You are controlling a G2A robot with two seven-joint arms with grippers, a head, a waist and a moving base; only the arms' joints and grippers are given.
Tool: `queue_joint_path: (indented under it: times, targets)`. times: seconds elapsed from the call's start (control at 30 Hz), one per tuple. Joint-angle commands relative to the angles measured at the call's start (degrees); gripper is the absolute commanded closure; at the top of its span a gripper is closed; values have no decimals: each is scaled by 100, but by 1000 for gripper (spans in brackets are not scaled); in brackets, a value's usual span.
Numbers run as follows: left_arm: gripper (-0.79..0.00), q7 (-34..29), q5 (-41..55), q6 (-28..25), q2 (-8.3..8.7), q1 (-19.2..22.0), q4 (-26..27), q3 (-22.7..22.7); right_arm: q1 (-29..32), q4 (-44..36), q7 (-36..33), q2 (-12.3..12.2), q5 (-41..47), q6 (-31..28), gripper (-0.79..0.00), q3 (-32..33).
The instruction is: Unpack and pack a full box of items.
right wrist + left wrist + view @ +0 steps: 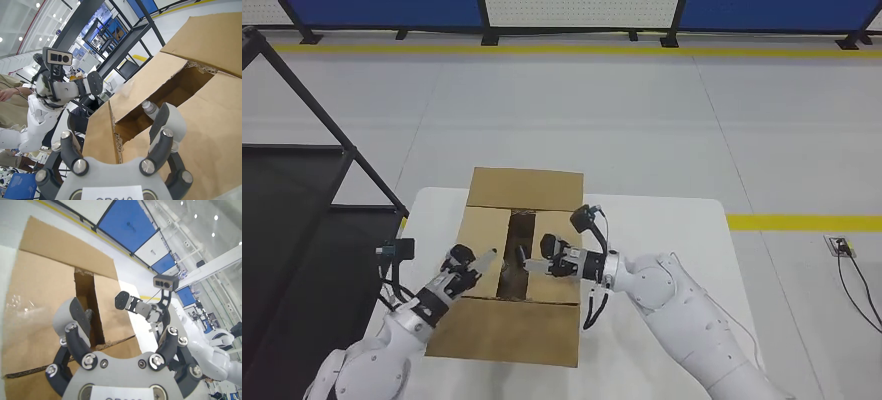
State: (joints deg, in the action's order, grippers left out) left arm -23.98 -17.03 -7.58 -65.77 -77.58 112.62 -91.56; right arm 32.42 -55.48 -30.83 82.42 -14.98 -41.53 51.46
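Note:
A cardboard box [517, 300] stands on the left half of the white table [672, 235]. Its far and near flaps lie folded outward. The two side flaps are nearly shut, with a narrow gap [517, 255] between them. Through the gap a white-capped grey bottle [149, 109] shows inside the box. My left gripper [470, 263] hovers open over the left flap, one finger [79, 313] beside the gap. My right gripper [538, 257] is open over the gap's right edge, one finger [167, 117] just above the bottle. Neither holds anything.
A black metal rack [302, 200] stands close to the table's left side. The box takes up most of the table's left half; bare tabletop lies to its right [682, 260]. Torn cardboard bits [118, 142] fringe the flap edges.

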Motion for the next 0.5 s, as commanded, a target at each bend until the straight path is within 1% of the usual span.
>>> queue_joint_path:
  times: [0.0, 0.13, 0.23, 0.33, 0.43, 0.47]
  targets:
    - [-785, 318, 378, 34, -3, -158, 129, -358, -22, 24, 0, 6, 20, -33, -785, 1]
    - [-785, 783, 1180, 124, -21, -503, 190, -1009, -74, 72, -61, 9, 111, -163, -785, 21]
    - [-785, 941, 1750, 227, -38, -839, 161, -1437, -103, 109, -120, 5, 204, -286, -785, 47]
    - [-785, 1026, 2361, 338, -67, -1270, 124, -1813, -134, 153, -222, 0, 315, -362, -785, 65]
    - [-785, 1042, 2492, 274, -85, -1765, 147, -2186, -178, 161, -320, -6, 299, -305, -785, 68]
    - [-785, 1042, 2492, 274, -85, -1765, 147, -2186, -178, 161, -320, -6, 299, -305, -785, 68]
